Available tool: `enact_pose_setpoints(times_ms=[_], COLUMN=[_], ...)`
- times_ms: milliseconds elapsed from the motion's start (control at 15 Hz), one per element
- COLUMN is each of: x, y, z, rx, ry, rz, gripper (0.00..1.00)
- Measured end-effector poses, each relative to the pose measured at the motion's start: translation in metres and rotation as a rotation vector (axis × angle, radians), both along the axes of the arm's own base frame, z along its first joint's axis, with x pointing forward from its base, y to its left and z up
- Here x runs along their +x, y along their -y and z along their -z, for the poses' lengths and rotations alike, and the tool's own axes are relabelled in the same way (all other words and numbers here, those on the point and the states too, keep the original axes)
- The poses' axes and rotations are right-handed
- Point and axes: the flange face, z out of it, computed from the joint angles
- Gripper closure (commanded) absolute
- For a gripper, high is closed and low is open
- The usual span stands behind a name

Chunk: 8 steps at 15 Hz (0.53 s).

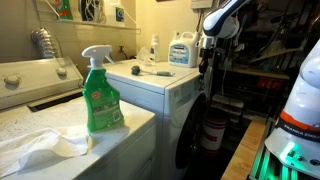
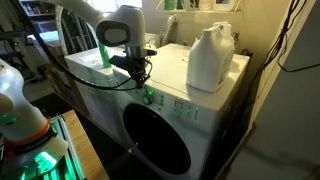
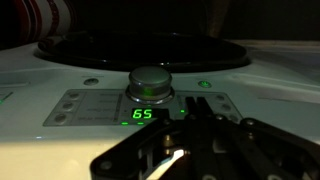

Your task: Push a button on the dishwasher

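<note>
While the green display (image 3: pixel 143 114) on the washing machine (image 3: pixel 40 75) reads "59", the tool (image 3: pixel 197 108), fingers together, hangs beside the knob (image 3: pixel 150 84).

We see a narrow laundry room in warm, dim light. In an exterior view a plain beige wall (image 2: pixel 295 110) stands well beyond the pincer (image 2: pixel 146 92), with dark cables (image 2: pixel 292 30) hanging down it. In an exterior view a cream wall (image 1: pixel 135 30) carries a wire shelf (image 1: pixel 95 12), and a wooden board (image 1: pixel 248 145) lies beside the arm's base.
</note>
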Motion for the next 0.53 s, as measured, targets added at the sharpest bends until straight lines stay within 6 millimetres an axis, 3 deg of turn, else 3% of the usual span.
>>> enact_pose_setpoints(times_ms=[267,533], x=[-0.029,-0.078], y=[0.009,0.031], z=[-0.054,-0.113], rx=[-0.043,-0.12], ry=[-0.025,-0.034], rz=[0.075,0.174], gripper=[0.38,0.07])
